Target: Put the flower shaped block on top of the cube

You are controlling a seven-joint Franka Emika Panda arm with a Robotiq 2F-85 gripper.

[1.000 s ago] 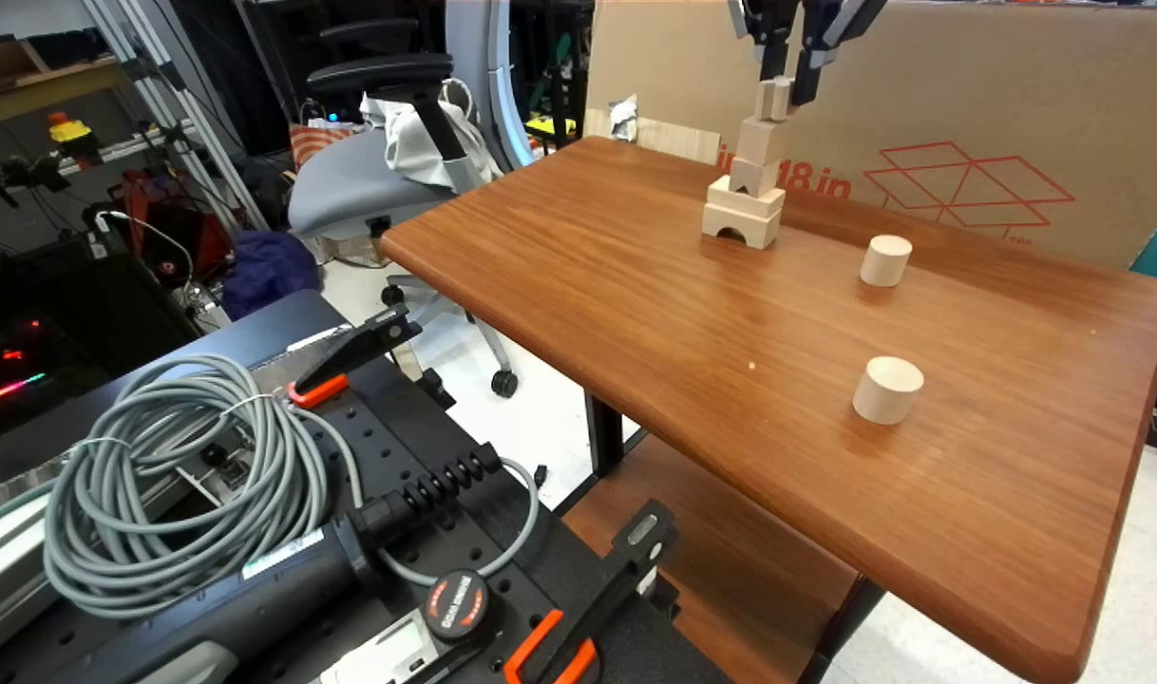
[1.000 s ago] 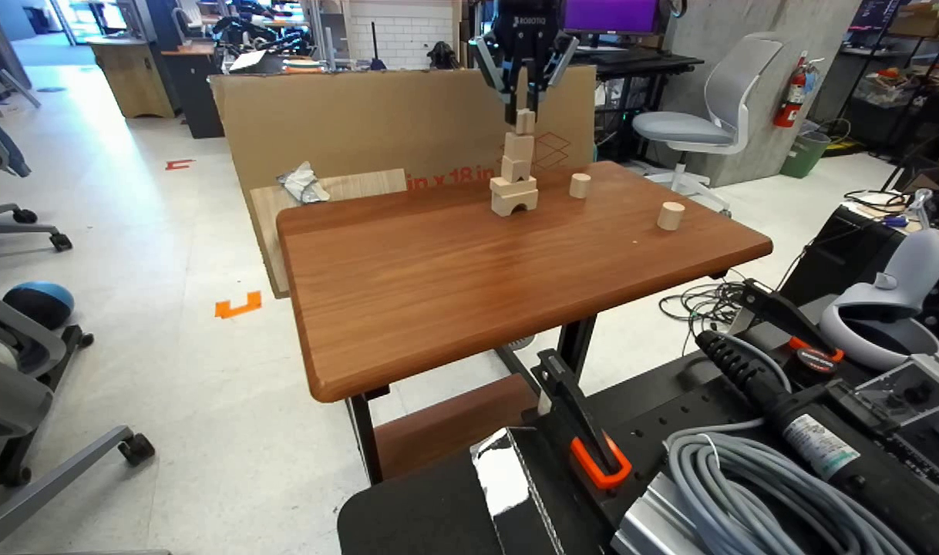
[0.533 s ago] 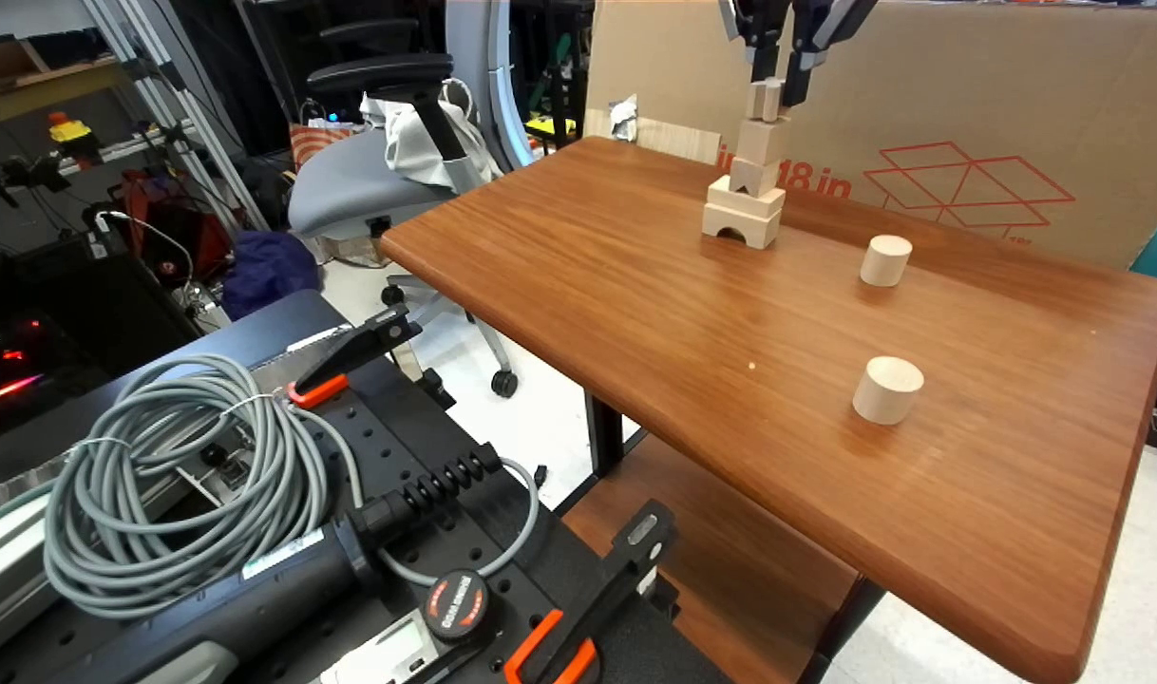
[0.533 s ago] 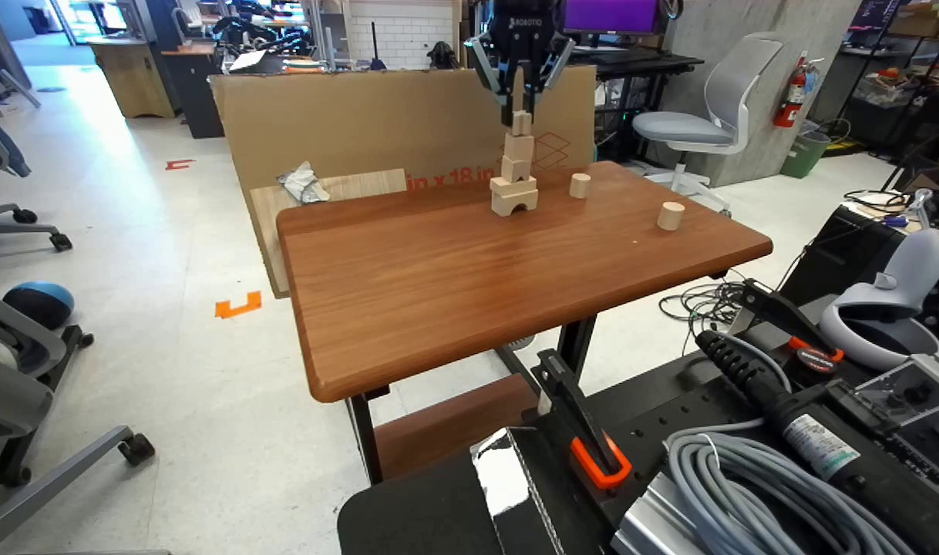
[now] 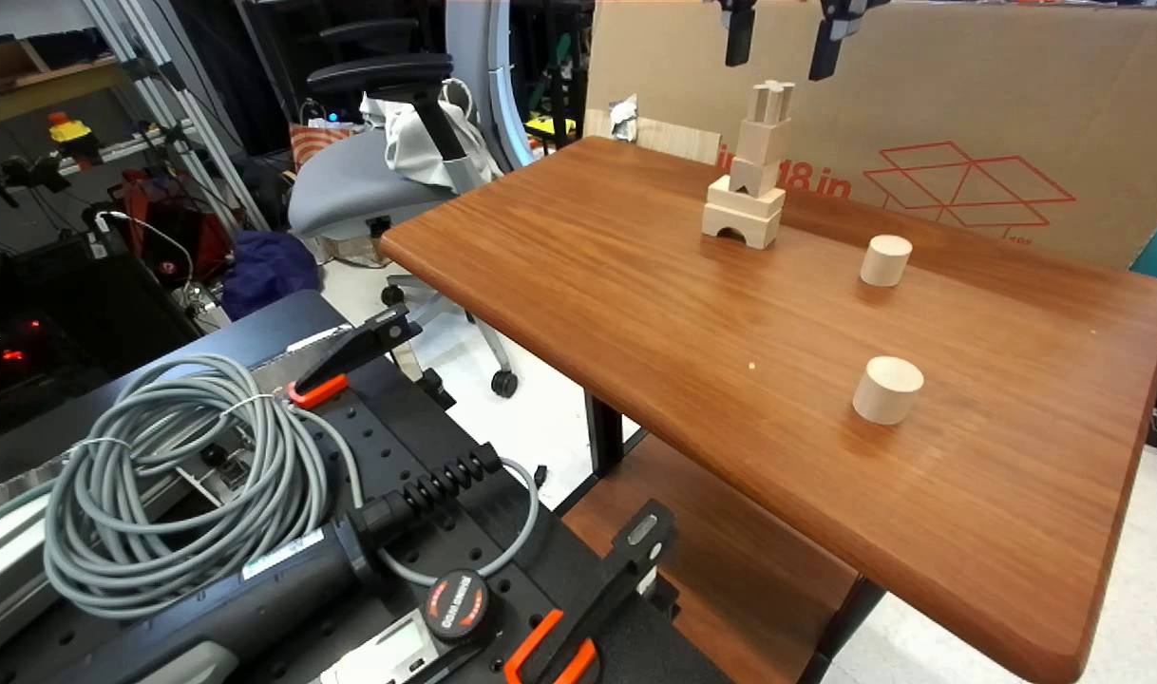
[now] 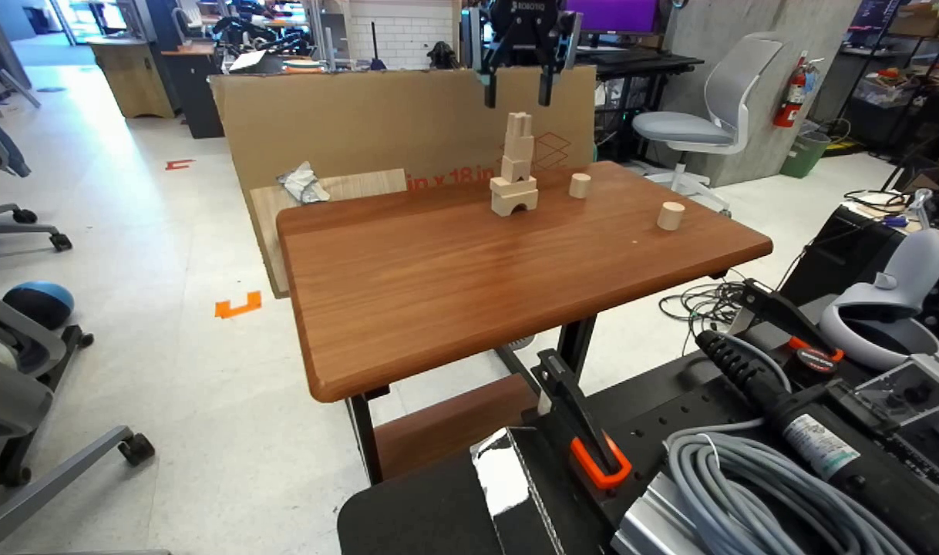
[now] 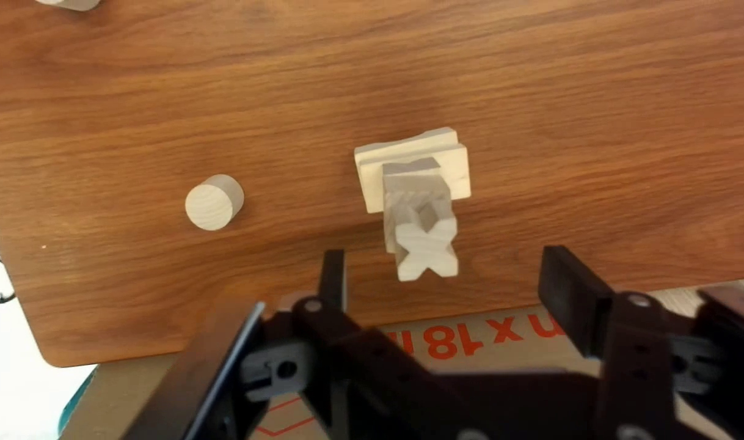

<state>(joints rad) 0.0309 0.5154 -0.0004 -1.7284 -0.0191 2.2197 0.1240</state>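
Tabletop [image 5: 635,271]: 2 cylinders [image 5: 886,390], flower shaped block [image 5: 770,103] atop cube [image 5: 762,142], spread gripper [image 6: 517,102] above.

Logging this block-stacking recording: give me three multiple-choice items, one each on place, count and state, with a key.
1. Where is the flower shaped block, relative to the cube?
A) under
B) on top
C) beside

2. Cylinders standing on the table:
A) two
B) three
C) five

3. The fingers are:
A) gripping a block
B) touching
C) apart

1 B: both exterior views show it directly above, touching.
2 A: two separate ones show in both exterior views.
3 C: both exterior views show a gap between them.
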